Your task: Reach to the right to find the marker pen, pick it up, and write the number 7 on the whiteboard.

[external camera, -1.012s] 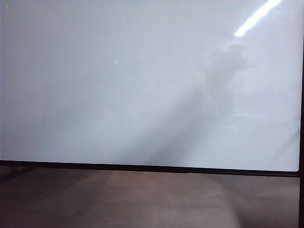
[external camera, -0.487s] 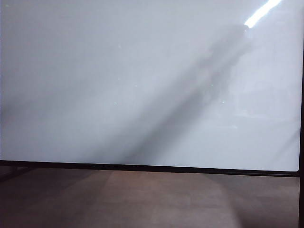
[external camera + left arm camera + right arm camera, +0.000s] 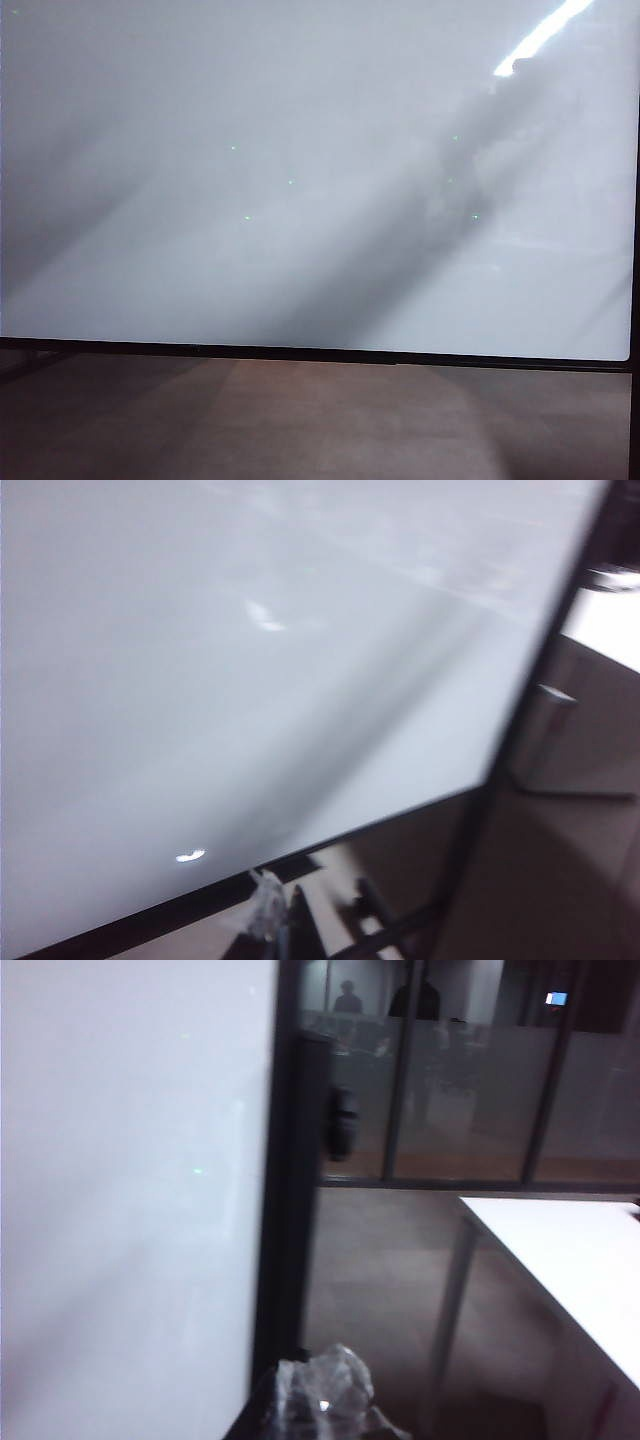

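Observation:
The whiteboard (image 3: 300,200) fills the exterior view, glossy white with a thin black frame and a bright light streak at its upper right. Only soft diagonal shadows lie on it; neither arm shows there. In the left wrist view my left gripper (image 3: 280,915) hangs just off the whiteboard's (image 3: 200,680) lower frame, its blurred tips close together with nothing between them. Wrapped in crinkled clear film, my right gripper (image 3: 322,1392) is shut beside the whiteboard's (image 3: 120,1210) right edge. The marker pen and the number 7 are out of view.
Brown-grey floor (image 3: 300,420) runs below the board. A black post (image 3: 290,1190) stands along the board's right edge. Past it are a white table (image 3: 560,1260) and a glass partition (image 3: 450,1080). Dark stand bars (image 3: 400,920) sit under the board's lower corner.
The diagonal shadow on the board's right half has lengthened and darkened. A second shadow has spread over the left side, and small green specks have appeared.

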Controlling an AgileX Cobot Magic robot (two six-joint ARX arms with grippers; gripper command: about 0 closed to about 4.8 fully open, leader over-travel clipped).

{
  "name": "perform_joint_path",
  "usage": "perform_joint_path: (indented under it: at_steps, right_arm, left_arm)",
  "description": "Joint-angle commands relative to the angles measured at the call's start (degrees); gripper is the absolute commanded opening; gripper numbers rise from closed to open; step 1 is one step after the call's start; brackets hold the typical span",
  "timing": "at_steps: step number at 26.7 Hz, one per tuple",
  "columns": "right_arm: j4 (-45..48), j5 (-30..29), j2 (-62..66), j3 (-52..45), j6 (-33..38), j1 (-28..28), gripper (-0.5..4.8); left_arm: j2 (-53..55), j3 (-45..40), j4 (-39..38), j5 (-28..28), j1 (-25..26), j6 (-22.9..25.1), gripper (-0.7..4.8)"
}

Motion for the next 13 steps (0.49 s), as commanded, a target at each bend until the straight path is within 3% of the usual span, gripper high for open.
perform_joint_path:
  at_steps: [1, 6, 13]
  right_arm:
    - [1.16, -3.32, 0.98, 0.39, 0.04, -3.32, -0.01]
    - [1.40, -7.48, 3.54, 0.39, 0.02, -7.54, -0.01]
    - [3.02, -13.99, 10.62, 0.39, 0.04, -10.53, 0.12]
  left_arm:
    - [1.22, 1.81, -0.70, 0.24, -2.69, 0.68, -0.05]
    - [1.92, 3.19, -1.81, 0.24, -6.80, 1.73, -0.05]
    - [1.90, 3.26, -0.92, 0.15, -8.74, 1.99, -0.05]
